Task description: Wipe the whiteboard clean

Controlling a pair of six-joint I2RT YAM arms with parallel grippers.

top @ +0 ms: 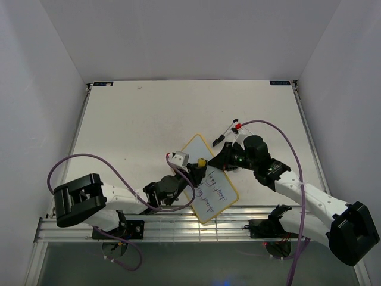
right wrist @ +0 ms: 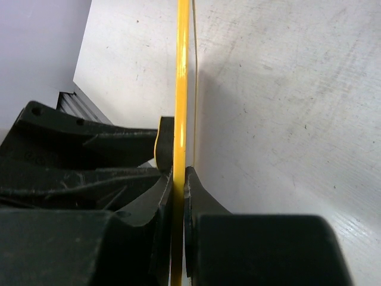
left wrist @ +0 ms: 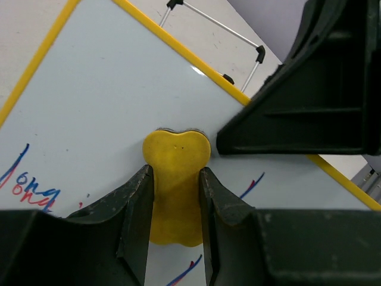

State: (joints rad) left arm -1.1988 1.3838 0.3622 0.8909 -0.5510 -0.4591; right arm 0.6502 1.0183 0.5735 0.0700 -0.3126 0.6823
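Observation:
The whiteboard [top: 209, 189] is held up tilted in my right gripper, yellow-framed, with handwriting on its near half. My left gripper [top: 195, 169] is shut on a small yellow peanut-shaped eraser [top: 202, 162] that rests against the board's face. In the left wrist view the eraser [left wrist: 177, 179] sits between my fingers, left gripper [left wrist: 175, 205], on the whiteboard [left wrist: 107, 101], with blue-red strokes [left wrist: 30, 187] to the left. My right gripper [top: 224, 159] is shut on the board's right edge. In the right wrist view the yellow frame [right wrist: 183, 71] runs edge-on through the right gripper [right wrist: 178, 185].
A thin wire piece with black tips [top: 228, 131] lies on the table just beyond the board, also seen in the left wrist view as a wire piece [left wrist: 217, 27]. White walls enclose the table on three sides. An aluminium rail [top: 178, 229] runs along the near edge.

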